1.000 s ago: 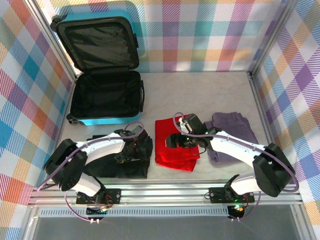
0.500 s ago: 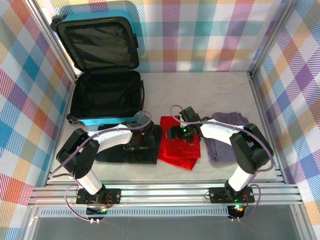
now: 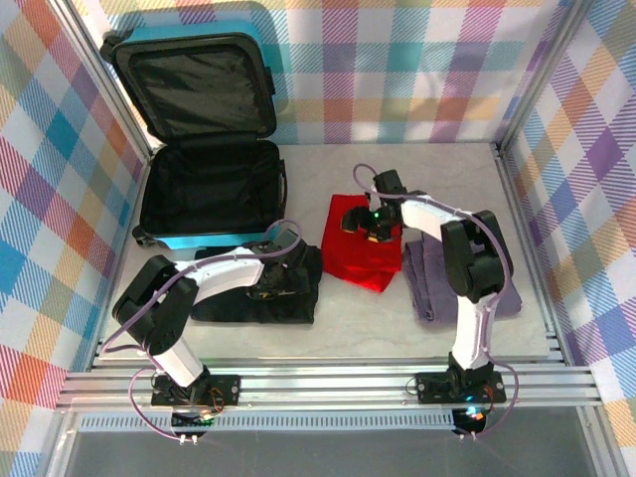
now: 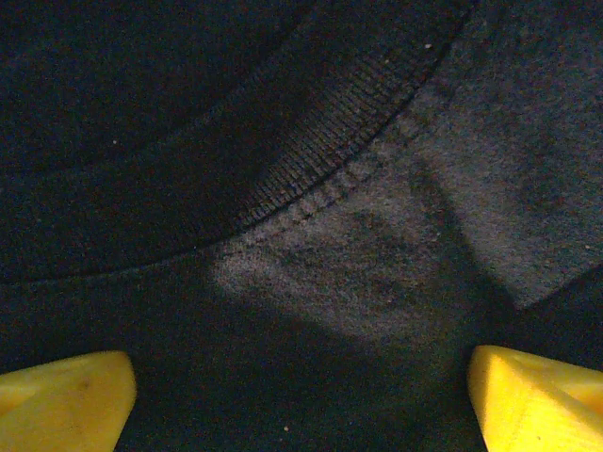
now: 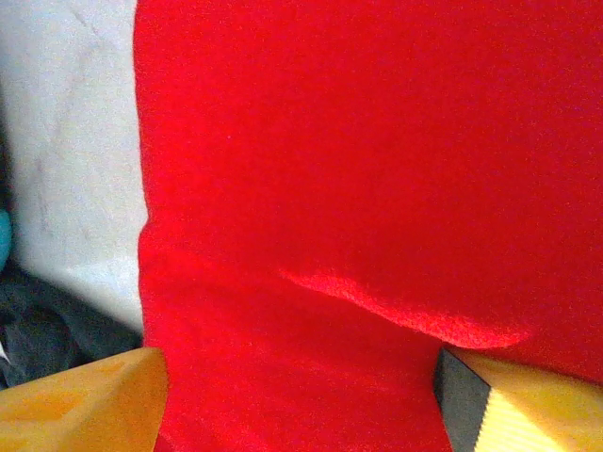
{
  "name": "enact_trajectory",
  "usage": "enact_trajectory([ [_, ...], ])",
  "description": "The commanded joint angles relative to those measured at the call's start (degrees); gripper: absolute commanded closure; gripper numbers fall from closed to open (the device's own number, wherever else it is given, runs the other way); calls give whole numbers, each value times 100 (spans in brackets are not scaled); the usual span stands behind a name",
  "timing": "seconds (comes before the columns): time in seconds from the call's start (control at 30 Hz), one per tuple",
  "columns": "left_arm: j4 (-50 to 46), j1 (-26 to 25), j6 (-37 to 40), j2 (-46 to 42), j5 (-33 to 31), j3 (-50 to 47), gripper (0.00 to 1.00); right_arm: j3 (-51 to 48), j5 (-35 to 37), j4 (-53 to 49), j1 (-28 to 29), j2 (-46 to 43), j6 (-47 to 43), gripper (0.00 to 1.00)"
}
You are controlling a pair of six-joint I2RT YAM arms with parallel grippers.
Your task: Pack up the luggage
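Note:
The luggage [image 3: 211,189], a turquoise suitcase with black lining, lies open at the back left, its lid [image 3: 194,89] leaning on the wall. My left gripper [image 3: 283,280] rests open on a folded black garment [image 3: 234,300] in front of the suitcase. In the left wrist view its yellow fingertips [image 4: 61,400] stand wide apart on the black garment [image 4: 330,282], near a ribbed collar. My right gripper [image 3: 370,224] is open, pressed on the far part of a folded red garment [image 3: 363,260]. The right wrist view has its fingers [image 5: 85,400] spread over the red garment [image 5: 377,141].
A folded purple garment [image 3: 437,283] lies right of the red one, partly under the right arm. Plaid walls with metal posts close in the white table [image 3: 328,174] on three sides. A metal rail [image 3: 318,383] runs along the front edge.
The right gripper has moved toward the back, and the red garment has slid with it away from the front. The left gripper first shifted right on the black garment, then held still.

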Motion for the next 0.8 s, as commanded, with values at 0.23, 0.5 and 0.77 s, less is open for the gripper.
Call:
enact_trajectory([
  [0.23,1109,-898,-557,1173,1280,448,8,2452,-157,-1270,-327,1123,-671,24],
  [0.5,917,-1099,-495,1461,1384,1153,9,2020,-20,-1601,-645,48,-1034,22],
  [0.77,-663,-873,-313,-209,268,1089,4,-312,-237,-946,-632,-1757,-843,21],
])
